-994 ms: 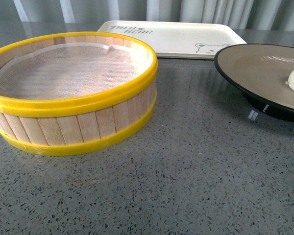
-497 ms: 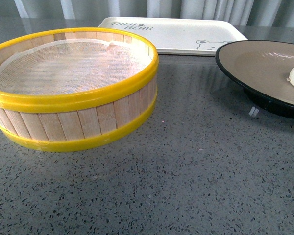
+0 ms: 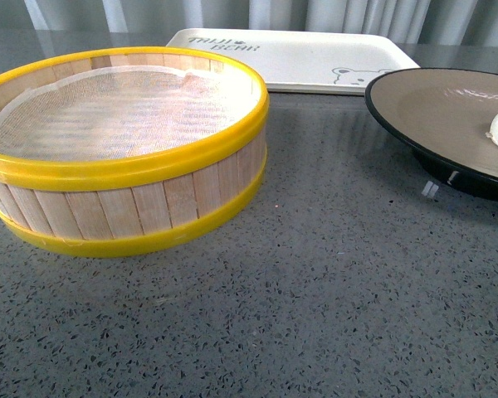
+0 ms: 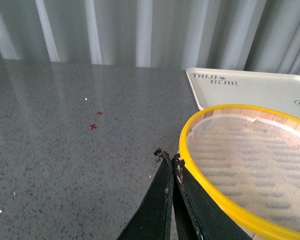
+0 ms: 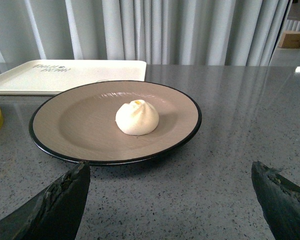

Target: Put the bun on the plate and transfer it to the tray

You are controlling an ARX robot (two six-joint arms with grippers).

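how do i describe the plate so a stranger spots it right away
On the grey speckled table, look right of the yellow-rimmed steamer basket. The plate is the shallow brown dish with a black rim, the only one holding a white bun.

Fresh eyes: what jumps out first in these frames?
The big yellow-rimmed wooden steamer basket fills the left of the front view, holding only a mesh liner. The white bun already sits on the brown plate, which stands on the grey table to the basket's right, with the right gripper open before it. The cream tray lies behind both.
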